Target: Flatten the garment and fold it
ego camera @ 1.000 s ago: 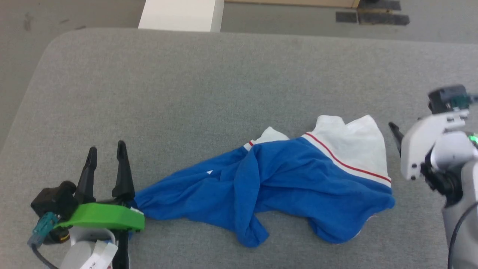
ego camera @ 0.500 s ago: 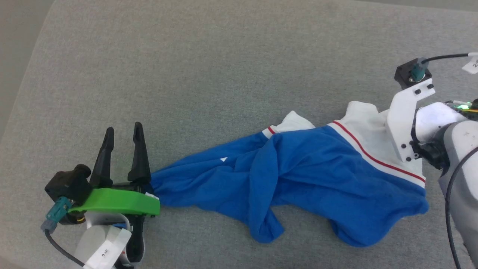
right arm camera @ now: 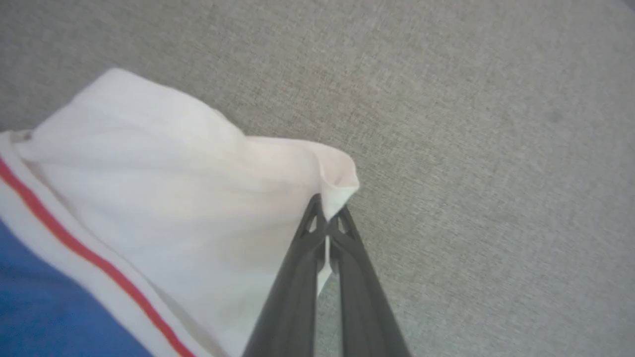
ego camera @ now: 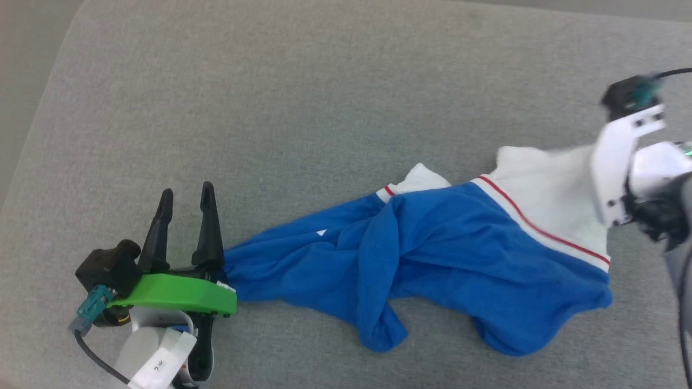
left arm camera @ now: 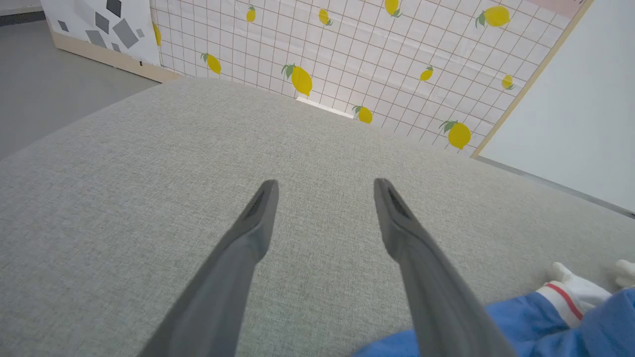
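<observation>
Flattening comes first. The garment (ego camera: 432, 254) lies bunched on the grey table (ego camera: 324, 108). The right gripper (right arm camera: 328, 212) pinches its white sleeve corner on the right. The left gripper (ego camera: 186, 189) sits open at its left end. Next, pull it flat.

garment (ego camera: 432, 254): soft matt knit cloth | tabletop (ego camera: 270, 108): coarse matt grey woven fabric

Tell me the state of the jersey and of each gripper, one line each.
garment: crumpled and twisted on the grey table, not flattened, not folded.
right gripper: shut on a white corner of the garment.
left gripper: open, nothing between its fingers.
</observation>
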Robot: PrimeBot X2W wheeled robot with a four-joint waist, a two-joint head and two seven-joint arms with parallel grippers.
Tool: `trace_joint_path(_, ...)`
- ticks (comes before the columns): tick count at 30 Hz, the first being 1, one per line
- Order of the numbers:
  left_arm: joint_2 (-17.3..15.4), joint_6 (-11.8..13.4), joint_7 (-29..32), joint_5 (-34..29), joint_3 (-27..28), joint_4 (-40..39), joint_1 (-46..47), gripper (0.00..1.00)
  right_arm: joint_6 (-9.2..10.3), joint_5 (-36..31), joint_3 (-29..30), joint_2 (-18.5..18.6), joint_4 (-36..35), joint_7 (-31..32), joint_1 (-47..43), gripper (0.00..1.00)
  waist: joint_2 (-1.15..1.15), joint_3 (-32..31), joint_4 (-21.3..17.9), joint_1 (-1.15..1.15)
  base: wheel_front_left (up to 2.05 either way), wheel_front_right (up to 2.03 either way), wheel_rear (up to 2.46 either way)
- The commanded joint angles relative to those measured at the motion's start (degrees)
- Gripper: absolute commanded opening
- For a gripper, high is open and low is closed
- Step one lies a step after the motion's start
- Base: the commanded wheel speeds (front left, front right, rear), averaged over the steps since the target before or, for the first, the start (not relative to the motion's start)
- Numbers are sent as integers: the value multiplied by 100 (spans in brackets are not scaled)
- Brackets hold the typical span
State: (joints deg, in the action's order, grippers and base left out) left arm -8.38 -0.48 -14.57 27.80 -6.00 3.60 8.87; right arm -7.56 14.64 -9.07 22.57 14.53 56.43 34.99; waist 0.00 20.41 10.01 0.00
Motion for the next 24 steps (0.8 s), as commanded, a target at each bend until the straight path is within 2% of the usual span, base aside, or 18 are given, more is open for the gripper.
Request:
trace_joint_path(1,19,-35,-42,-24,28,26,16,100,8,28,175,-22,-110,-173,-65,0,0,-158,-104,0,0,0,0)
trace_joint_path(9,-17,-25,-33,-17,57,69,-179,100,8,-8,1523,-290,-920,-695,-918,0,0,-639,-388,0,0,0,0)
trace_joint_path(16,-21,3,27,41,37,45,-287,100,8,-65,2880,-943,-1449,-638,-2468,0,0,-840,-505,0,0,0,0)
trace_joint_path(19,-32,19,51,64,41,36,-318,100,8,-95,3185,-1295,-1483,-546,-3021,0,0,-875,-542,0,0,0,0)
trace_joint_path(24,-65,46,125,108,49,21,-358,100,8,-126,3262,-1710,-1377,-462,-3481,0,0,-884,-600,0,0,0,0)
